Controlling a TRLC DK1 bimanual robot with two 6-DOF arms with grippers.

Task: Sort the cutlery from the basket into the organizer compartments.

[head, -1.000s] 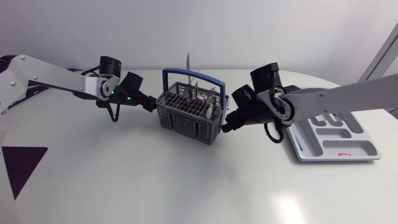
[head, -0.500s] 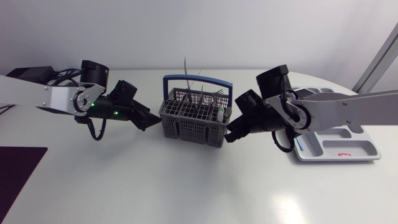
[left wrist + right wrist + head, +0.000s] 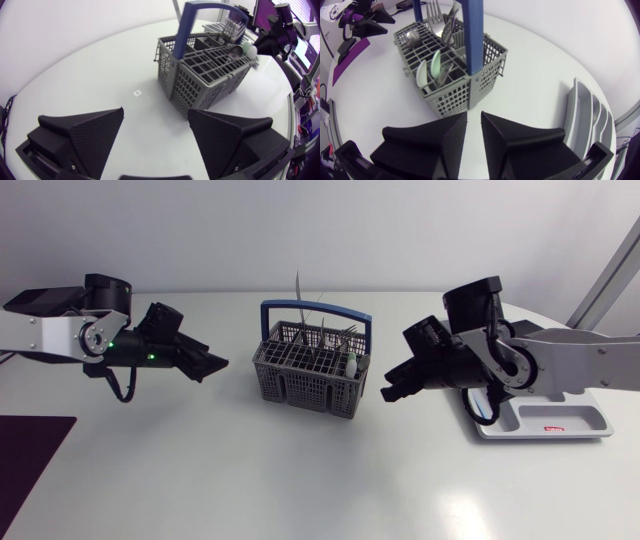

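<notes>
The grey cutlery basket (image 3: 308, 375) with its blue handle (image 3: 316, 308) stands mid-table. Forks and knives (image 3: 320, 330) stick up from it, and green and white handled pieces (image 3: 351, 364) sit at its right end. My left gripper (image 3: 214, 365) is left of the basket, apart from it, open and empty. In the left wrist view, this gripper (image 3: 157, 137) has the basket (image 3: 210, 75) ahead of it. My right gripper (image 3: 390, 391) is right of the basket, its fingers almost together with nothing between them. This gripper (image 3: 474, 132) faces the basket (image 3: 450, 75). The grey organizer (image 3: 560, 420) lies at the right.
A dark purple mat (image 3: 30, 450) lies at the table's front left edge. A thin blue item (image 3: 479, 408) rests in the organizer's left compartment. The organizer's long compartments (image 3: 585, 120) lie beside my right gripper. Bare table lies in front of the basket.
Both grippers have drawn back from the basket's sides, the left one leftward and the right one rightward. The basket now stands free, turned slightly.
</notes>
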